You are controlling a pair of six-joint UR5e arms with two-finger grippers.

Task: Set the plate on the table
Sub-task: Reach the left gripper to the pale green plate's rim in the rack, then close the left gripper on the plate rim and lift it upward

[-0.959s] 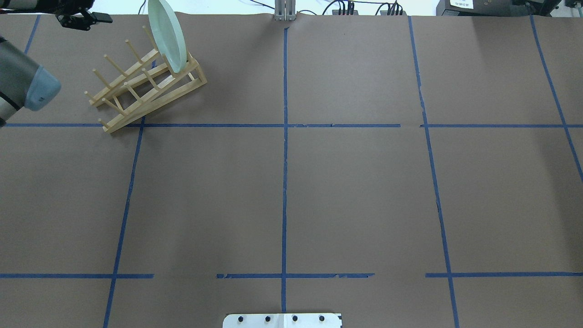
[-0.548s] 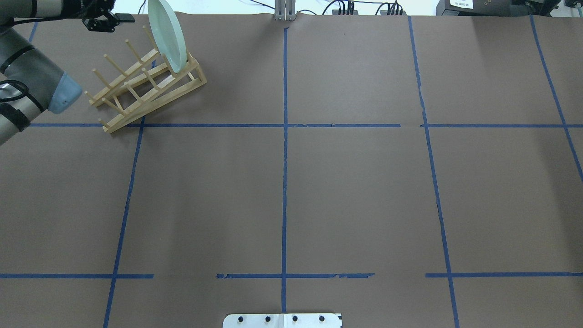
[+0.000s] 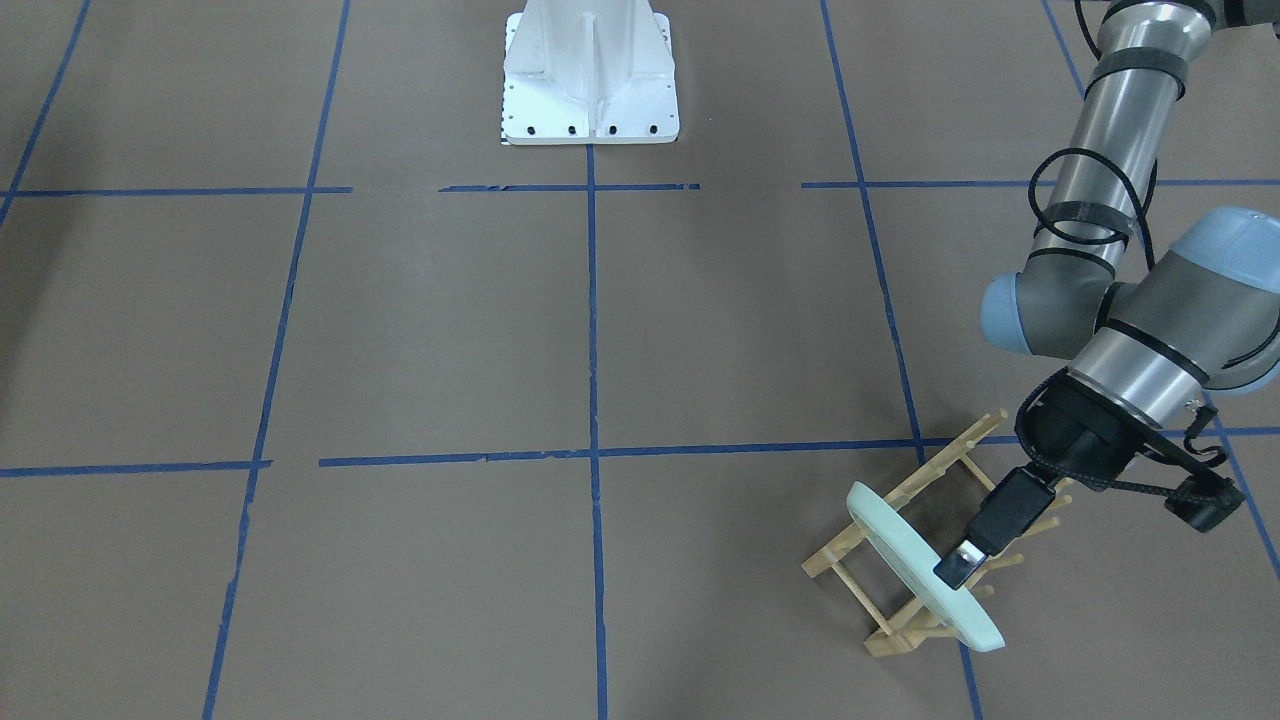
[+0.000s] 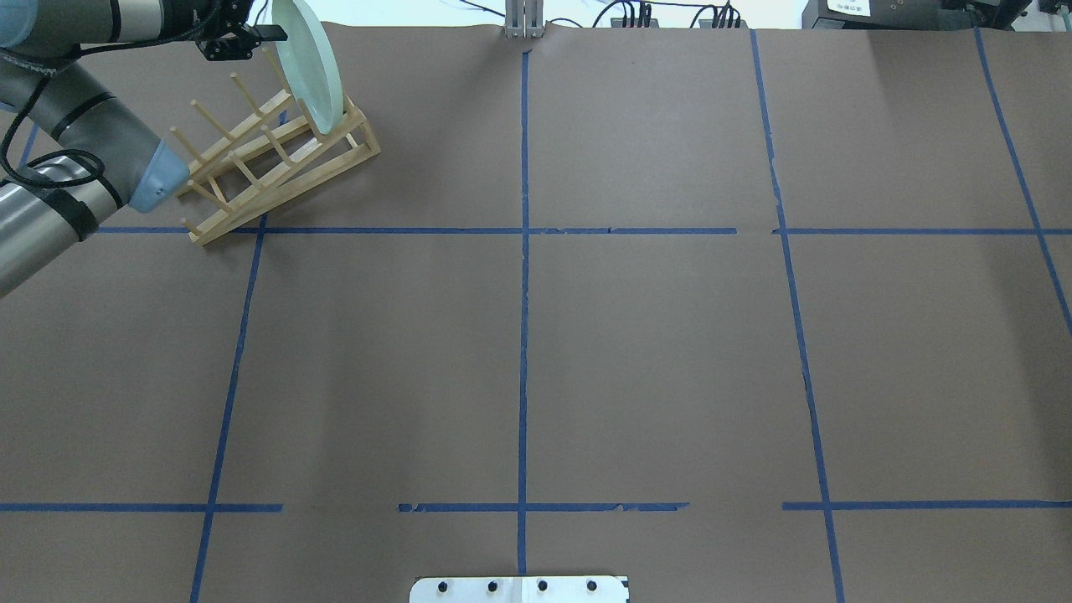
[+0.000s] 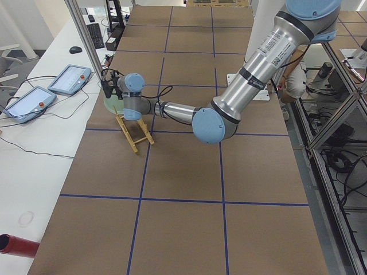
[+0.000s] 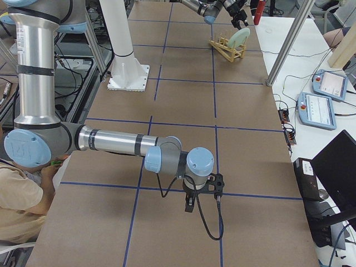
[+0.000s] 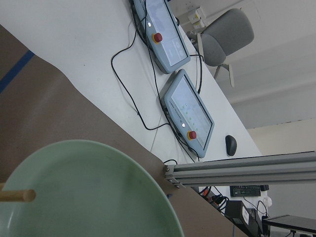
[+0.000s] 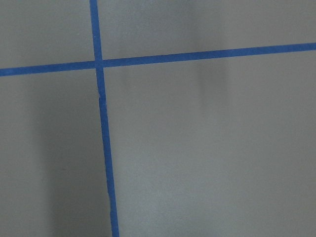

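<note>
1. plate stands on edge in the end slot of the wooden rack, leaning slightly against the pegs. it is not flat on the table.
2. rack and plate sit at the far left corner of the table in the overhead view, near the paper's far edge.
3. left gripper is right at the plate, on its rack-facing side. one dark finger overlaps the plate's upper rim in the front view.
4. only that one finger is clearly visible, but the jaws are still wide, not clamped on the rim.
5. left wrist view: concave face of the plate fills the lower left, with one rack peg across it. two teach pendants lie on the white bench beyond the paper's edge.
6. right gripper shows only in the right side view. it points down, well above the table close to a blue tape line and well apart from the rack. its opening cannot be judged from there.
7. right wrist view: only brown paper and a tape crossing.
8. white robot base is at the table's near edge.
</note>
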